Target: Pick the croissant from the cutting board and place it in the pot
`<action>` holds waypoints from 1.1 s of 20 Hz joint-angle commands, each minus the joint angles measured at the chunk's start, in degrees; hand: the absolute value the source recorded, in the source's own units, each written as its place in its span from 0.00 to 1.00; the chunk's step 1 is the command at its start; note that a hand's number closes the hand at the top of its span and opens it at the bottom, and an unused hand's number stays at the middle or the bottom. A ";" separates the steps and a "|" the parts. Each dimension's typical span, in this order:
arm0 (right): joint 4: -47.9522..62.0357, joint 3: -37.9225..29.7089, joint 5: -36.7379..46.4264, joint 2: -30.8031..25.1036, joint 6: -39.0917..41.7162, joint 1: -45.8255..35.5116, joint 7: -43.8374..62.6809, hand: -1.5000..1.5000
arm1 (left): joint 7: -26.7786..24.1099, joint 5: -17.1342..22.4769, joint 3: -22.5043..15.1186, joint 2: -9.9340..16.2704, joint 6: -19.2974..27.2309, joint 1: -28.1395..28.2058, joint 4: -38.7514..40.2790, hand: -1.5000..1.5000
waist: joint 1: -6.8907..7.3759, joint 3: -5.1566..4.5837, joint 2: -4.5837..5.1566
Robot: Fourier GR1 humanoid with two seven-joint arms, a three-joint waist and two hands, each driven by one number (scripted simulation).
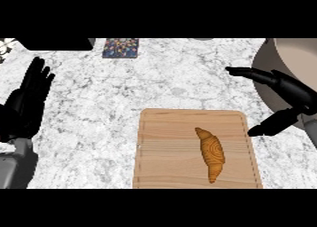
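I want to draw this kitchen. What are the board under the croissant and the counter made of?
The cutting board looks like light wood with a matte finish: pale tan with faint grain lines running across it. The counter looks like polished marble or similar stone: white with grey veins, though it could be an imitation. The croissant looks like golden-brown baked pastry with ridged bands.

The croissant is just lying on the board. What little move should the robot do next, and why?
Probably bring the right hand left and down over the croissant. That hand is open and holds nothing, off the cutting board's upper right corner, while the croissant lies untouched on the board. The left hand rests open at the left edge.
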 commanded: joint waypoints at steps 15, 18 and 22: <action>-23.72 17.59 13.32 0.23 21.43 0.95 36.22 0.00 | 2.66 -1.31 -0.11 -1.14 0.04 3.04 -4.56 0.50 | -0.33 0.05 -0.03; -21.75 17.25 14.69 8.62 22.75 -0.59 42.28 0.00 | 0.10 -0.91 1.53 -1.98 -1.05 1.58 -1.01 0.50 | -0.11 0.04 0.14; -22.14 15.94 19.92 8.09 23.23 4.60 36.74 0.00 | -2.51 -1.54 2.82 -2.70 -2.43 -0.04 3.13 0.50 | -0.30 0.06 0.19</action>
